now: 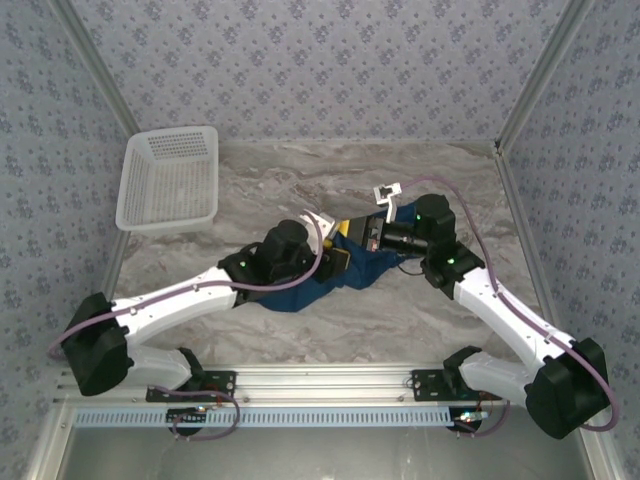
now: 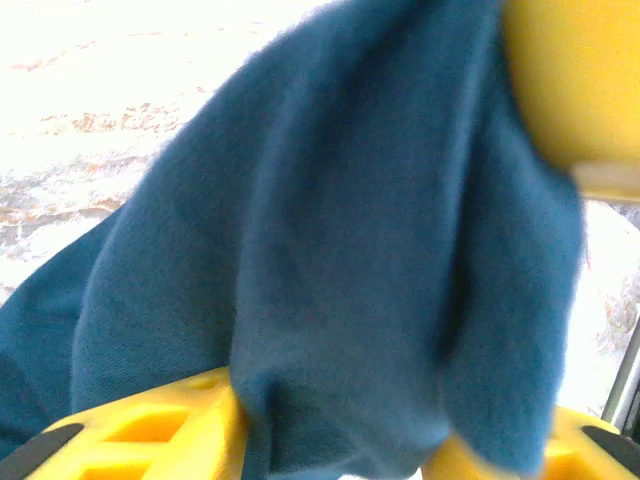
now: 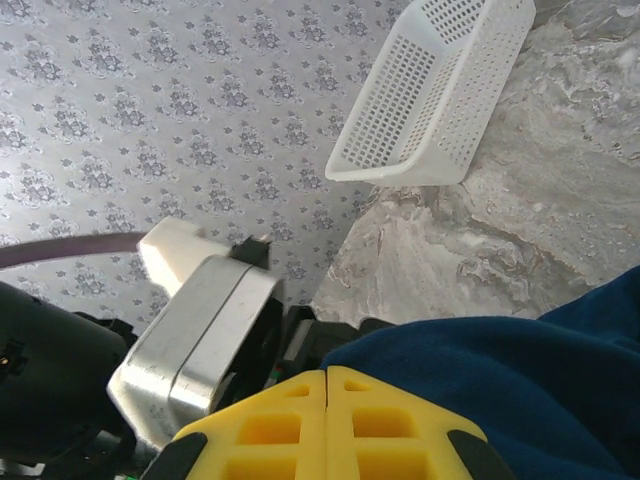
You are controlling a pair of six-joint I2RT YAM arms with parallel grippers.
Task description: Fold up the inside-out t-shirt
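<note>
— Pincers first: how do they stand?

— Right pincer [image 3: 327,385] is closed tight, its yellow fingers [image 3: 262,428] meeting. The inside-out t-shirt [image 1: 360,272] seems to hang from it by a nipped fold, going by the left wrist view. Left pincer [image 2: 340,445] stands half apart around that hanging fold; whether it presses the cloth I cannot tell.

— And where is the shirt?

— About the middle of the tabletop [image 1: 300,190], bunched and partly lifted between the two pincers. Its lower part trails toward 7 o'clock beside the left arm [image 1: 180,295]. The white basket [image 1: 168,180] sits well apart at 10 o'clock.

— How will it handle?

— Light, soft and limp, I judge. It should sag and collapse on itself wherever nothing holds it up, and a thin pinch could slip free. There is no stiffness to push against.

— Where to take hold?

— At a hem or shoulder seam, where the cloth is doubled, with the pincers well apart along one edge so the panel hangs flat. I cannot pick out collar, sleeves or label in this bunch.
</note>
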